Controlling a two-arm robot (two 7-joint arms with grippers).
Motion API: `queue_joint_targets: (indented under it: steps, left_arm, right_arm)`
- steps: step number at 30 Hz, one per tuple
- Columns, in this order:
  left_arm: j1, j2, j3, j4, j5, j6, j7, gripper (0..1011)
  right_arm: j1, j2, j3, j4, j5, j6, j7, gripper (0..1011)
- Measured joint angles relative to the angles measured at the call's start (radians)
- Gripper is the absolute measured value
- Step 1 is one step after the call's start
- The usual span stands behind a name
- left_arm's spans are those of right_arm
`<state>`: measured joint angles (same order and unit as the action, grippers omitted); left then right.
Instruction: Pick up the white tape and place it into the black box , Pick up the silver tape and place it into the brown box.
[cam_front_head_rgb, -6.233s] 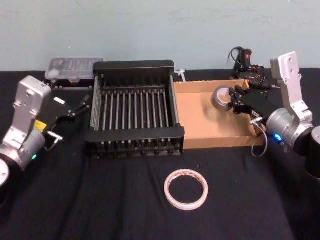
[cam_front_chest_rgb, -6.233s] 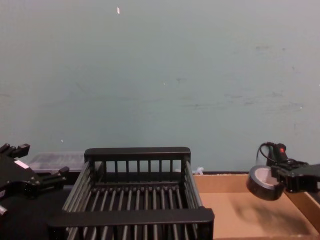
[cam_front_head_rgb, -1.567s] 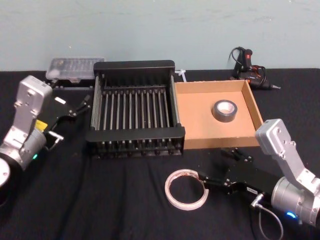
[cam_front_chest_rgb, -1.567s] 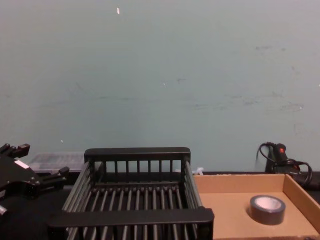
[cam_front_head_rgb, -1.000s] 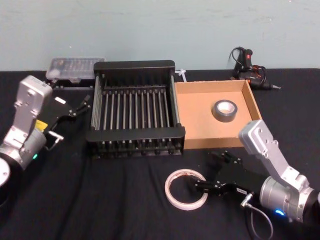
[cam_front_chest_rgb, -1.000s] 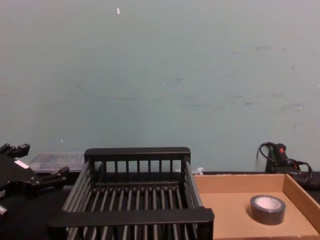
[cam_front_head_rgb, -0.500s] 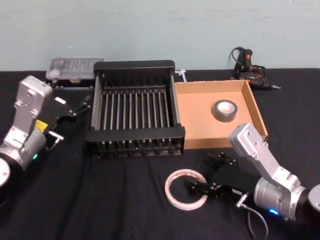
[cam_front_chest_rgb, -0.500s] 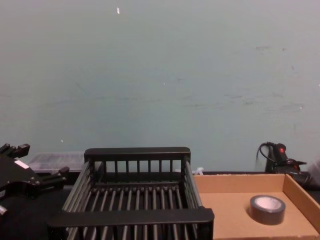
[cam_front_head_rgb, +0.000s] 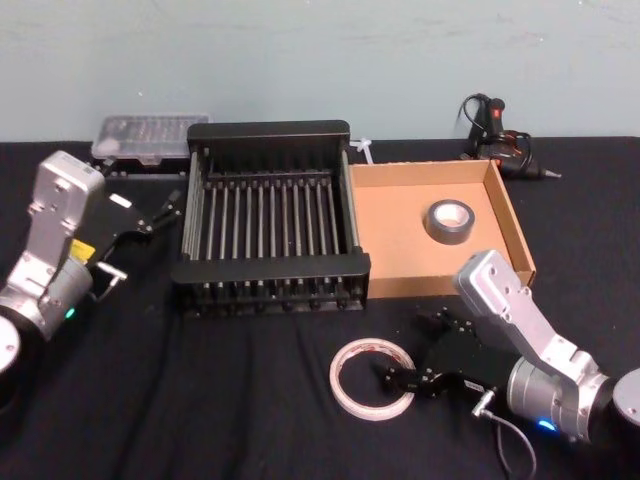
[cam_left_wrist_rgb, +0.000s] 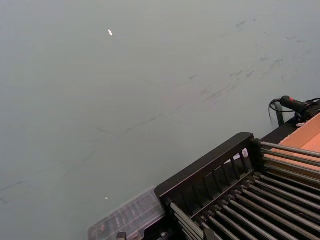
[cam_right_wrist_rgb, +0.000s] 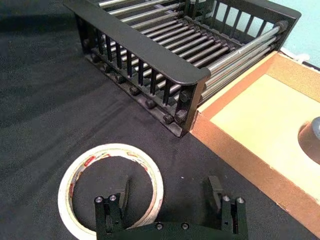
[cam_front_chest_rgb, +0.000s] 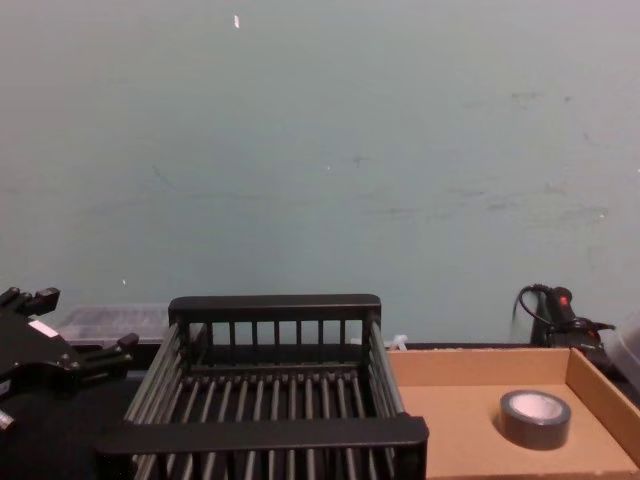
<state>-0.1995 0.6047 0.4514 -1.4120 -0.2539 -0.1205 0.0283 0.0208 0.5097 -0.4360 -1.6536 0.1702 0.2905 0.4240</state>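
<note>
The wide, thin ring of whitish translucent tape (cam_front_head_rgb: 373, 378) lies flat on the black tablecloth (cam_front_head_rgb: 220, 400), near the front and well apart from the black slatted open crate (cam_front_head_rgb: 270, 271) it belongs in. The right gripper (cam_front_head_rgb: 403, 380) hangs low at the ring's right edge with its jaws spread; in the right wrist view one finger (cam_right_wrist_rgb: 122, 191) sits over the hole and the other outside the band, so the wall of the ring lies between them. That looks the sensible hold: pinch across the band, not the whole hoop.

I'd judge the white tape (cam_right_wrist_rgb: 110, 189) light and fairly stiff edge-on, though a thin hoop like this may flex or tip if squeezed hard, and its smooth face could slip.

The small thick roll of dull grey-silver duct tape (cam_front_head_rgb: 448, 221) already lies flat inside the shallow tan cardboard tray (cam_front_head_rgb: 400, 284) on the right. The left gripper (cam_front_head_rgb: 165, 207) is parked at the far left beside the crate, fingers parted and empty.
</note>
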Motion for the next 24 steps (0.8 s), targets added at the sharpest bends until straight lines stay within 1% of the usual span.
queue_joint_targets:
  steps: [10,24]
  left_arm:
    - [0.0,0.0,0.0,0.0,0.0,0.0,0.0,1001]
    - [0.0,0.0,0.0,0.0,0.0,0.0,0.0,1001]
  right_arm:
    - [-0.002,-0.005,0.003,0.006,-0.018,-0.002,0.001,1002]
    - [-0.001,-0.009,0.007,0.012,-0.026,-0.001,0.01,1003]
